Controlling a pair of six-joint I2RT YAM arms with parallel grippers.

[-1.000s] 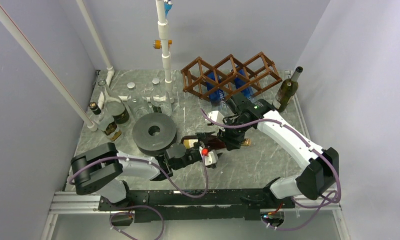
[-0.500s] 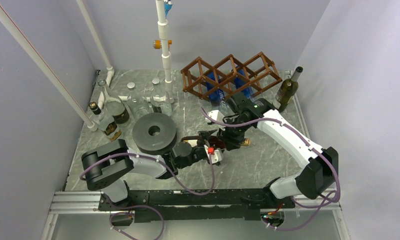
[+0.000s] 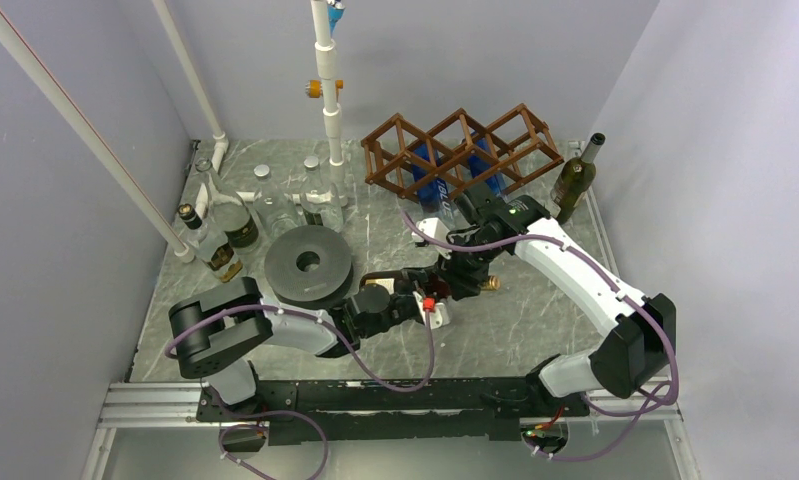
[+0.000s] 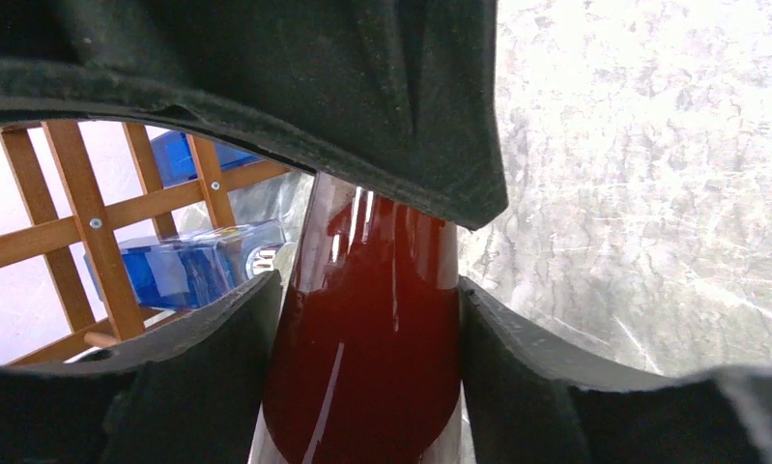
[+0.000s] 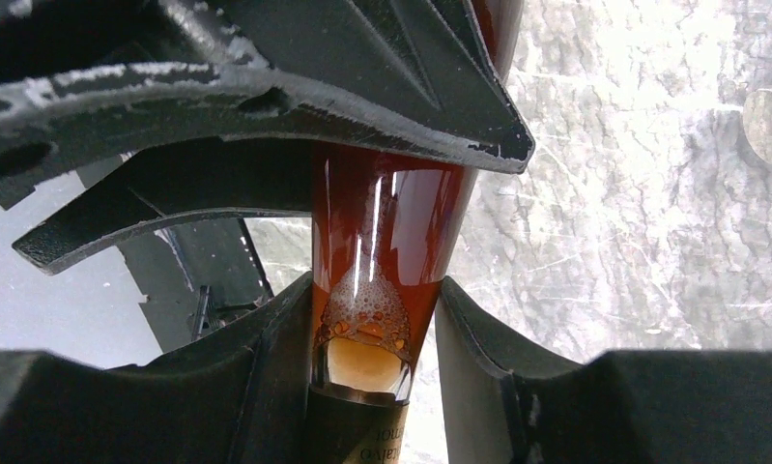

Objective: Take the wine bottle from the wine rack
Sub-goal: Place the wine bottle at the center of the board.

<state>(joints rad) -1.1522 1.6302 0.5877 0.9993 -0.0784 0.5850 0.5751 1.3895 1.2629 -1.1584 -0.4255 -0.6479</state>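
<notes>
The wine bottle [image 4: 367,329], dark red-brown glass, lies roughly level above the table middle, clear of the brown wooden wine rack [image 3: 462,150] at the back. My left gripper [image 3: 420,297] is closing on its wide body, with a finger on either side of the glass in the left wrist view. My right gripper [image 3: 465,278] is shut on the bottle [image 5: 386,232] at its neck, just above the dark foil. The bottle's gold end [image 3: 490,284] shows past the right gripper. The rack [image 4: 82,213] shows behind in the left wrist view.
Blue bottles [image 3: 430,185] lie in the rack's lower cells. A green bottle [image 3: 573,183] stands upright right of the rack. A dark grey disc [image 3: 308,265] sits left of the grippers, with bottles [image 3: 225,225] and clear glassware behind it. A white pipe [image 3: 327,90] rises at the back.
My left arm has reached to the right and its open jaws are closing on the bottle's body. The right gripper has kept its hold on the neck and stayed in place.
</notes>
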